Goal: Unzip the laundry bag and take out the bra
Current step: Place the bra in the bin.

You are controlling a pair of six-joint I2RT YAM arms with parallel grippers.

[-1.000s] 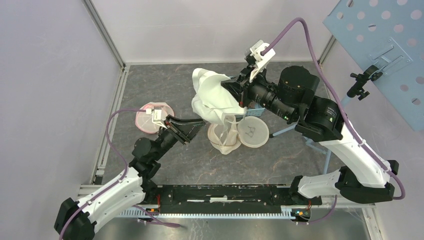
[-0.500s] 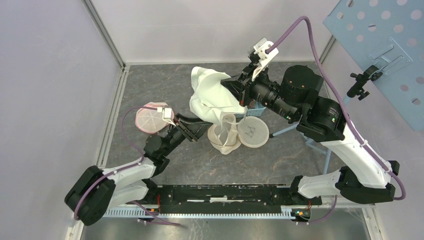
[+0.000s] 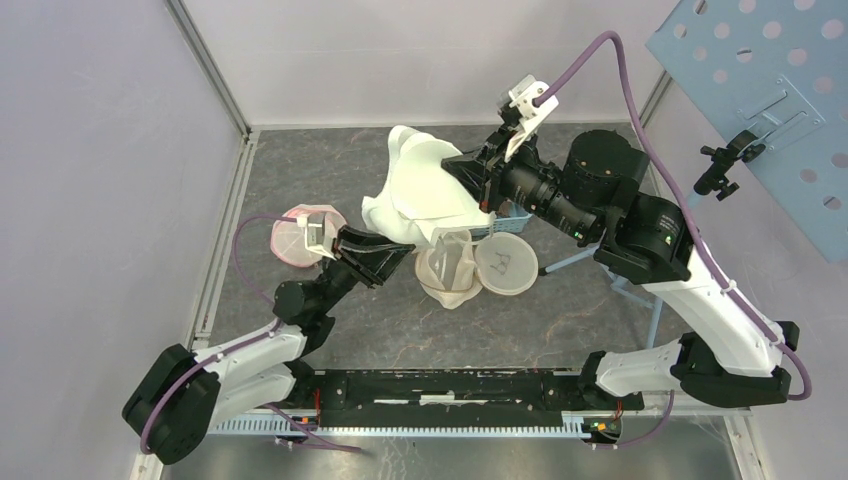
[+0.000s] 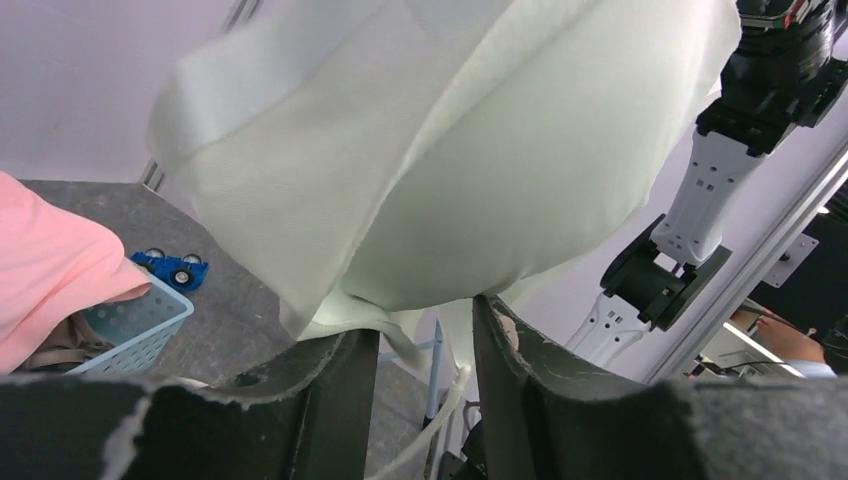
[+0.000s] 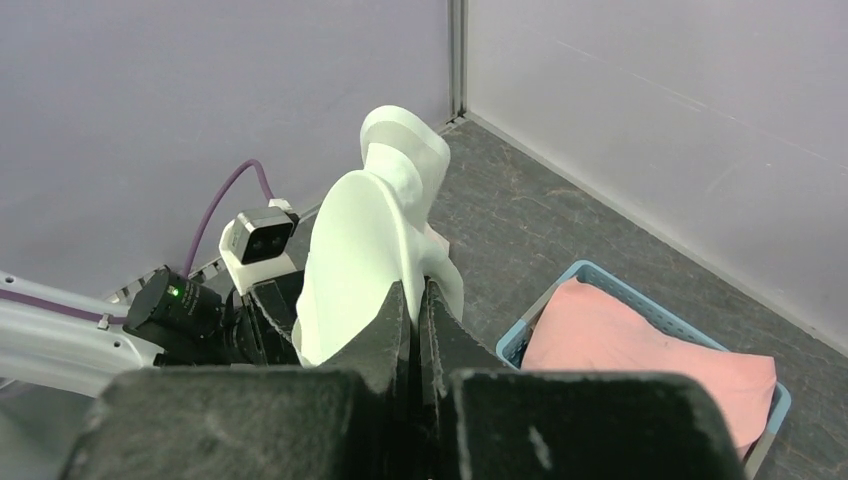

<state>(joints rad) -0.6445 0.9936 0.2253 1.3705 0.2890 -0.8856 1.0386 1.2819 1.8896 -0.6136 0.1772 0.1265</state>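
Bra pinched tight in my right gripper [image 3: 487,192], now flared further left than a second ago, my left gripper [image 3: 400,256] moved in under its lower hem, jaws parted.

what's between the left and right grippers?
The white bra spans it, in the top view: right gripper shut on it, left gripper at its lower edge.

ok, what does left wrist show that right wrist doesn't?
Only left wrist: the underside of the white fabric bra, a pale strap dangling between the left gripper's open jaws, and the right arm's white link. Only right wrist: the right gripper shut on the bra's edge, plus the left arm's wrist camera. Both: the bra and the blue plastic basket holding pink cloth.
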